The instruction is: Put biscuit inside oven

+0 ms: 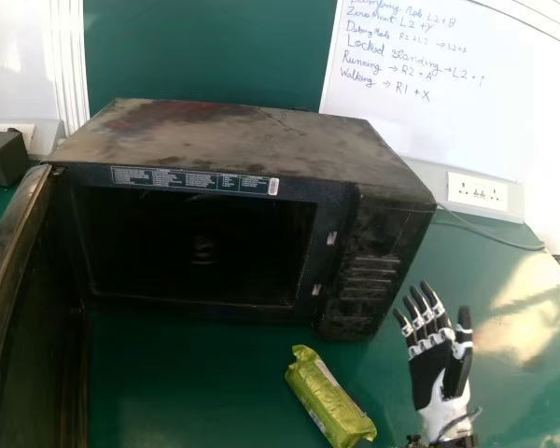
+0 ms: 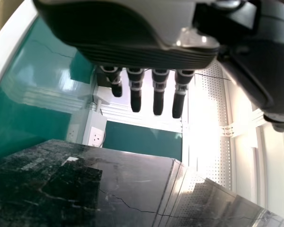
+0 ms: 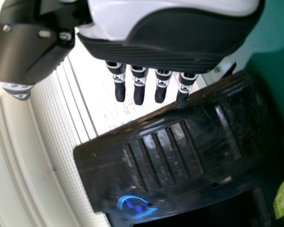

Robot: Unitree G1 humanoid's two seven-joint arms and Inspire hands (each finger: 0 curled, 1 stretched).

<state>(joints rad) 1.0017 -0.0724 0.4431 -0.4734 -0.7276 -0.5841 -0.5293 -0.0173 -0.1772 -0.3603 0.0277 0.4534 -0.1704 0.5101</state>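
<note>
I have the biscuit packet (image 1: 329,397) lying on its side on the green table (image 1: 168,392), slantwise in front of the right part of the oven (image 1: 205,149) and outside it. Its far end points towards the oven front without touching it. Between the packet and the table's right part I see my right hand (image 1: 434,364), beside the packet and apart from it, fingers extended and spread a little, nothing in their hold. The oven's door (image 1: 14,271) stands swung wide on the left, leaving the dark cavity (image 1: 196,247) exposed. In the left wrist view my left hand (image 2: 146,54) has its fingers straight and grips nothing, above a dark, shiny surface. Behind the oven I make out a whiteboard (image 1: 429,121) with handwriting, and a socket plate (image 1: 483,193) off to the right.
</note>
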